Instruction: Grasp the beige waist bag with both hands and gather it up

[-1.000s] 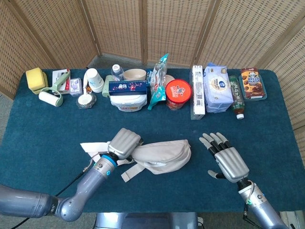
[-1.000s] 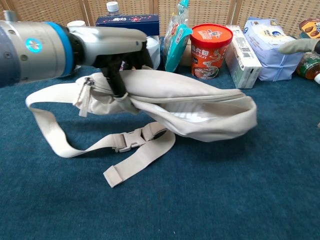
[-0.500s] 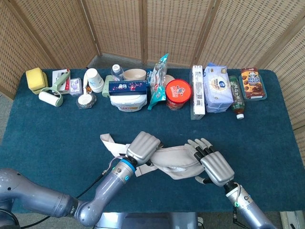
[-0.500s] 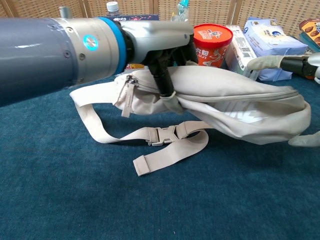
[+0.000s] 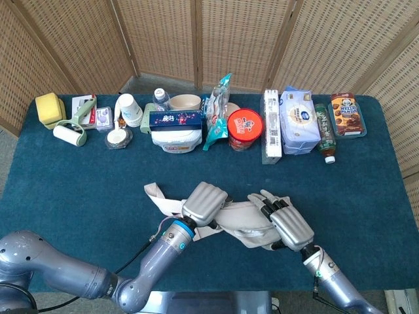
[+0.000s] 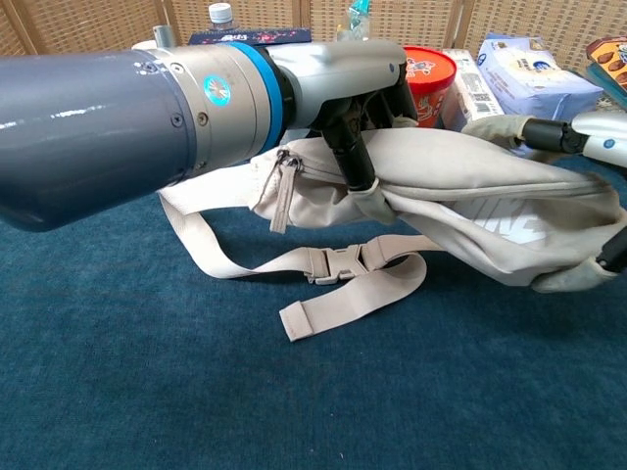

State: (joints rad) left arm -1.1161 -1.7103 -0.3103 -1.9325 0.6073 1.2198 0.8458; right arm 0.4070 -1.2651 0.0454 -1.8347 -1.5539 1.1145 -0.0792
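Note:
The beige waist bag [image 5: 243,218] is held up above the blue table near the front edge, bunched between my two hands. My left hand [image 5: 204,202] grips its left end, with fingers [image 6: 357,163] pressed into the fabric beside the zipper pull [image 6: 284,186]. My right hand [image 5: 286,221] holds the right end: fingers [image 6: 529,131] lie over the top and the thumb [image 6: 613,257] sits under it. The strap [image 5: 159,197] trails to the left, and its buckle [image 6: 338,264] and loose end [image 6: 304,320] lie in front of the bag.
A row of goods lines the table's back edge: yellow sponge [image 5: 48,104], lint roller [image 5: 68,134], paper cup [image 5: 129,108], blue box [image 5: 177,120], snack bag [image 5: 217,111], red noodle cup [image 5: 244,129], wipes pack [image 5: 298,120], green bottle [image 5: 325,137]. A wicker screen stands behind.
My left hand has moved the bag to the right and my right hand has come left onto its right end. The bag is more bunched and the strap has followed.

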